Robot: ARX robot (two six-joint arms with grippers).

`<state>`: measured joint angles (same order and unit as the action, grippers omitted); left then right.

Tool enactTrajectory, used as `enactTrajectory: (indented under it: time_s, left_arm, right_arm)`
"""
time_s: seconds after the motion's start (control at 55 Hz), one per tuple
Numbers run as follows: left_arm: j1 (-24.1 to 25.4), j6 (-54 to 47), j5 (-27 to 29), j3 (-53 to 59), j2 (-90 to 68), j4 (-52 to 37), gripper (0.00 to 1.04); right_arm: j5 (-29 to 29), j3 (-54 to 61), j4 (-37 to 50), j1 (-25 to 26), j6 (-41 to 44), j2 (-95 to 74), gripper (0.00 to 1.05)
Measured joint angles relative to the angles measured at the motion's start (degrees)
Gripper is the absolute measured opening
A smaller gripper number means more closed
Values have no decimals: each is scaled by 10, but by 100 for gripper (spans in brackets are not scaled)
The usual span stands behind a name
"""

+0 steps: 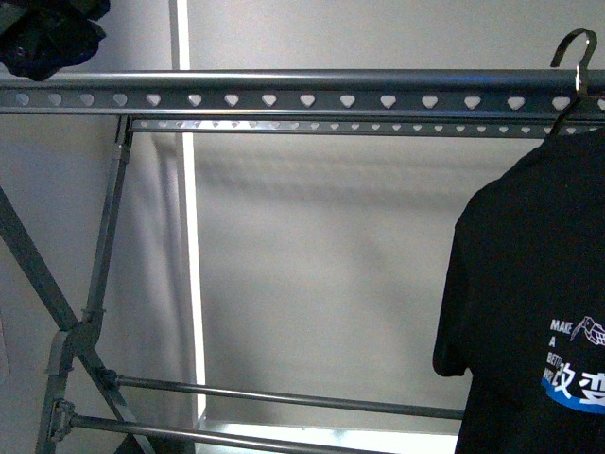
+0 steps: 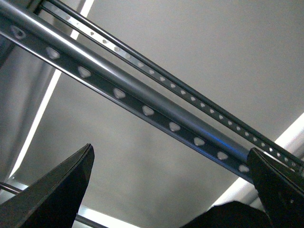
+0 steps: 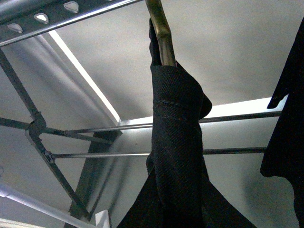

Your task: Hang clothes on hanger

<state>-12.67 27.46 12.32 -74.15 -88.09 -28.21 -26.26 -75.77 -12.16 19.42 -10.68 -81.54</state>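
Far left in the front view, the drying rack point(image 1: 284, 83) stands on grey crossed legs point(image 1: 104, 246) that meet at a joint low down. A dark lump sits in the top corner above the rail; I cannot tell what it is. The rack's top rail is grey metal punched with a row of heart-shaped holes and runs level from left to right across the whole view. A second punched rail runs parallel just behind and below it. Two thin bars point(image 1: 284, 397) lie lengthwise near the bottom, in front of a pale wall point(image 1: 331, 265).

The left gripper point(image 2: 171, 149) is above the top rail with its black fingers point(image 2: 57, 194) spread wide apart and nothing between them.

At the right end hangs the T-shirt point(image 1: 529, 284). It is black, with white "MAKE A BETTER" lettering, a small graphic beside it and white Chinese characters on a blue band. Its long axis is vertical, collar up and body straight down, with the printed front facing the camera. One sleeve juts left, and its right side and hem are cut off. The collar bunches around a metal hook point(image 3: 161, 42) that goes up to the top rail.

The right gripper is closed on a hanger with a black garment.
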Motion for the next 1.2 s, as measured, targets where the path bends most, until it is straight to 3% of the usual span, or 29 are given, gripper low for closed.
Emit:
enactTrajectory:
  time_s: [0.255, 0.636, 0.691, 0.855, 0.891, 0.964, 1.109, 1.2]
  left_arm:
    - [-50, -45, -90, 27, 0, -22, 98]
    - [-40, -58, -70, 27, -3, -8, 98]
    - [-42, -63, -70, 27, -4, -6, 98]
    - [-43, -66, -74, 27, -8, 0, 98]
    - [-46, -86, -47, 23, -6, 22, 95]
    - [-39, -174, 22, 70, 31, 85, 79]
    - [-10, -245, 7, 219, 114, 22, 54]
    - [8, -258, -6, 295, 155, -13, 40]
  right_arm:
    - [33, 19, 19, -25, -1, -16, 8]
    - [43, 151, 96, -36, -1, -6, 9]
    - [43, 162, 107, -39, -2, -1, 15]
    - [99, 245, 206, -66, 10, 75, 51]
    - [103, 258, 224, -71, 13, 96, 56]
    - [125, 293, 271, -90, 16, 177, 72]
    - [150, 356, 301, -118, -7, 326, 96]
    - [193, 407, 300, -157, -12, 420, 97]
